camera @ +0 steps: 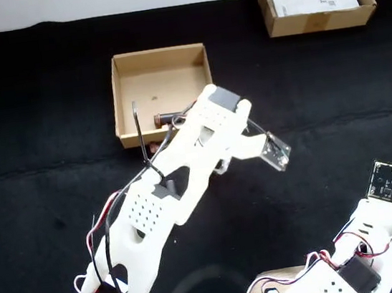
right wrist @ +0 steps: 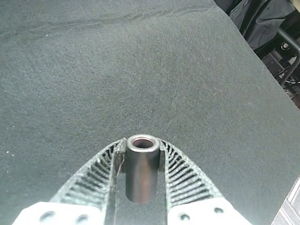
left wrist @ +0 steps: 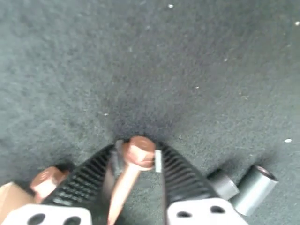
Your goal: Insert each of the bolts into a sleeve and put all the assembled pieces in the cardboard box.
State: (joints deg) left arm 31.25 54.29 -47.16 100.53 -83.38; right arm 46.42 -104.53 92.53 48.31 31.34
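Observation:
My left gripper (left wrist: pixel 137 149) is shut on a copper bolt (left wrist: pixel 133 161), its hex head between the fingertips just above the black cloth. A second copper bolt (left wrist: pixel 46 182) lies beside it, close to a cardboard corner (left wrist: pixel 8 198). Two grey sleeves (left wrist: pixel 255 188) lie on the cloth on the gripper's other side. My right gripper (right wrist: pixel 142 143) is shut on a dark sleeve (right wrist: pixel 142 168), its open end facing toward the camera. In the high view the left arm (camera: pixel 184 162) stretches to the front of the cardboard box (camera: pixel 125 91), and a brown piece (camera: pixel 165 119) lies inside the box.
A second cardboard box (camera: pixel 318 22) with a printed sheet stands at the back right. The right arm (camera: pixel 380 230) is low at the front right. A bolt (camera: pixel 154 148) lies just outside the near wall of the first box. Black cloth covers the table.

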